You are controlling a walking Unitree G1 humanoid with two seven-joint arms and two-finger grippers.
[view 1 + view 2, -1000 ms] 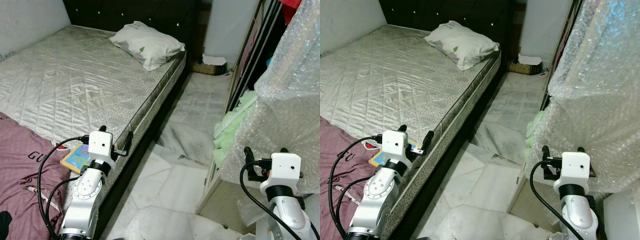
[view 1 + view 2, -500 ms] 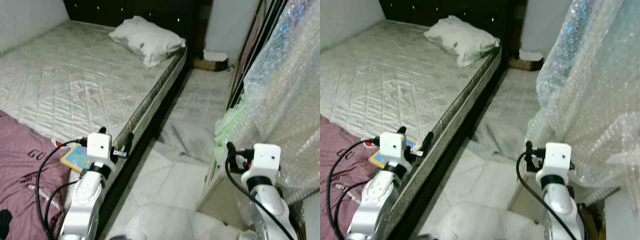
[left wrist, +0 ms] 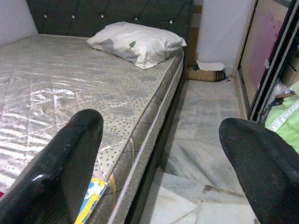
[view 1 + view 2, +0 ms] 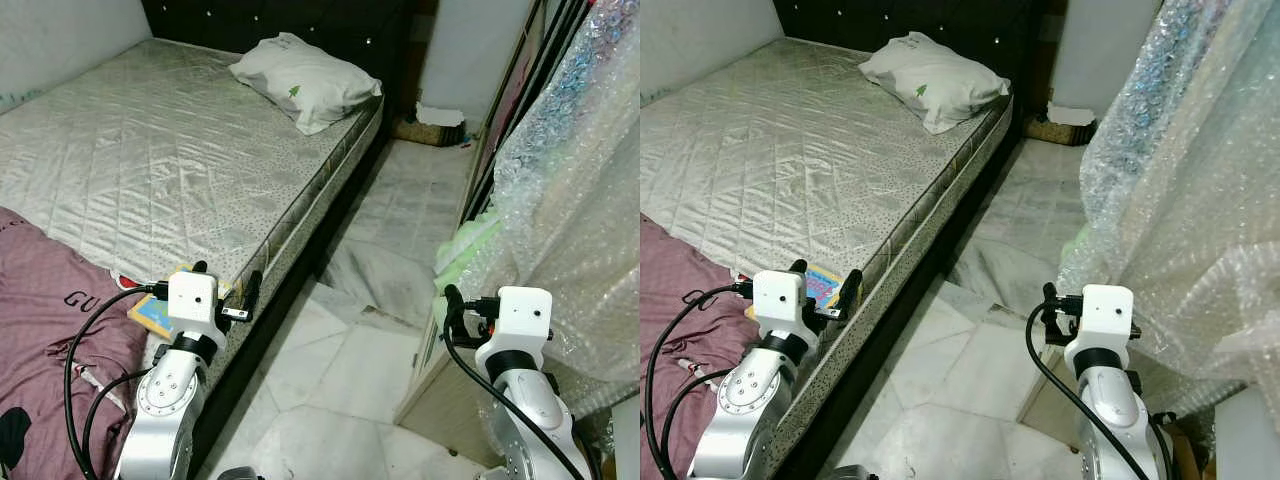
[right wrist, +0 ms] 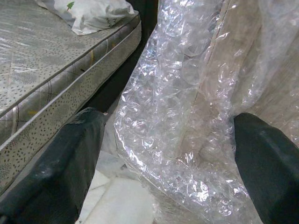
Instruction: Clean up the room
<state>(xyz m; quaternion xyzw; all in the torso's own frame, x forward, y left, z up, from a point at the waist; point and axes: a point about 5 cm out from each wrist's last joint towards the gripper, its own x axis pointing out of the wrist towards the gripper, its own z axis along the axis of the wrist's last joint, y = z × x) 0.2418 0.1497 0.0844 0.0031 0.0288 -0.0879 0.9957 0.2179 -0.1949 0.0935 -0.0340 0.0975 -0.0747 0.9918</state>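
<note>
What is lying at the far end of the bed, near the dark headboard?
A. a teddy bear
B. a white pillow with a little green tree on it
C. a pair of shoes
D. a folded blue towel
B: a white pillow with a small green tree print lies on the silvery quilted mattress, right next to the dark headboard.

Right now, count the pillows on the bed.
1. A white pillow lies at the head of the mattress, near the side edge. Others could be hidden outside the frame.
</note>
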